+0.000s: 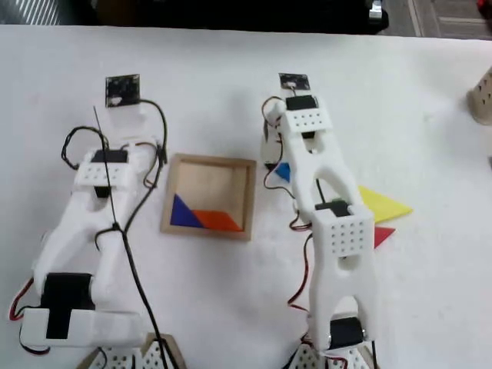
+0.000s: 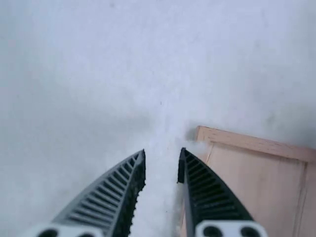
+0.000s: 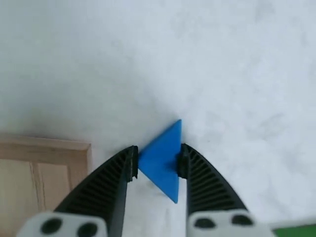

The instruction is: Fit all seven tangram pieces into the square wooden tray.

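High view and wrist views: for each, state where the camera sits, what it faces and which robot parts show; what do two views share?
High view: fixed above, looking down on the table; left arm and right arm show, the wooden tray between them.
Left wrist view: on the left wrist, facing the table; the left gripper, open beside a tray corner.
Right wrist view: on the right wrist, facing the table; the right gripper, closed on a blue triangle.
All three share the tray.
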You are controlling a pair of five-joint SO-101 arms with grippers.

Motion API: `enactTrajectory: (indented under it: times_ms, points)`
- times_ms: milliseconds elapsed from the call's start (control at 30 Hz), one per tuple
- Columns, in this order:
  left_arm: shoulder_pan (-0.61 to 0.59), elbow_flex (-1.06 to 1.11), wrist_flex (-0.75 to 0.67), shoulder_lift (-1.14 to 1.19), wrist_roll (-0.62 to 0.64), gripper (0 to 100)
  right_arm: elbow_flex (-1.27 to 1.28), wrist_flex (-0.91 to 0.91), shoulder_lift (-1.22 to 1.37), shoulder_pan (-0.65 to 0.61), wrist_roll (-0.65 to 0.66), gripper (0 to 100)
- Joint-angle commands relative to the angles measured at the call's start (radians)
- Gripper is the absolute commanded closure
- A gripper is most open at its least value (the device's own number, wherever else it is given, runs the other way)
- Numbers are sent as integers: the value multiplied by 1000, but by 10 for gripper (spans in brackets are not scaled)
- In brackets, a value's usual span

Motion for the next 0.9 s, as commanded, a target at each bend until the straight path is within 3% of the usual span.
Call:
enactTrajectory:
  times_ms: [0,500,700,867]
  points:
    - [-4,-21,5,-8,-9,868,-15,61,-12,7,8,981]
    - [-4,-28,2,-13,-11,867,109,200,-251,-31,6,981]
    - [-4,-29,2,-13,-11,867,425,36,-499,-159,9,980]
    - [-10,-29,2,-13,-11,867,720,-176,-688,-325,117,978]
